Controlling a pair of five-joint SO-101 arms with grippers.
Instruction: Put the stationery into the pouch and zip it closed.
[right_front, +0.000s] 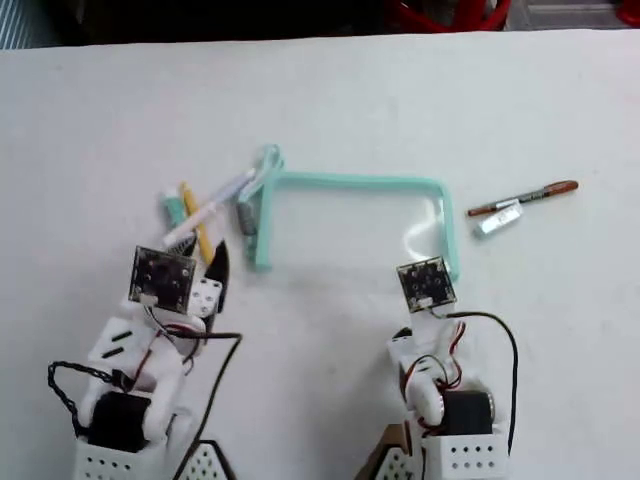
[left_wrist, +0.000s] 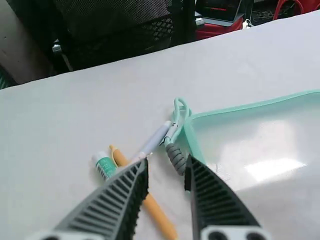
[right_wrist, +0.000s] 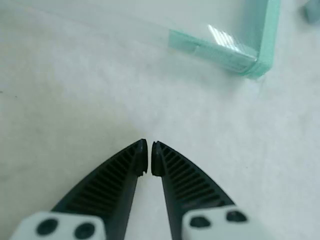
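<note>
1. Pouch (right_front: 350, 182), clear with a teal rim, lies flat in the middle of the table (right_front: 320, 90). Its zip pull (right_front: 270, 160) loops out at its far left corner.
2. Left of the pouch, three items lie piled. A white pen (right_front: 210, 210) lies across a yellow pen (right_front: 197, 228), and a teal-capped tube (right_front: 174, 208) sits just beside them on the side towards the left edge. The white pen's tip reaches the zip pull.
3. A grey ribbed piece (right_front: 246, 218) lies against the pouch's left end, between the pens and the pouch.
4. Towards the right edge, well apart from the pile, a brown marker (right_front: 525, 197) lies with a small white piece (right_front: 498, 219) just beside it. Both are outside the pouch.
5. Left gripper (left_wrist: 167, 175) is on the near side of the pile, over the yellow pen (left_wrist: 161, 220). Jaws are part open and hold nothing. One tip is close to the white pen (left_wrist: 152, 142), the other points at the grey piece (left_wrist: 176, 157).
6. Right gripper (right_wrist: 148, 159) is over bare table near the pouch's near right corner (right_wrist: 235, 55). Jaws are almost closed with a thin slit between the tips, and they are empty.
</note>
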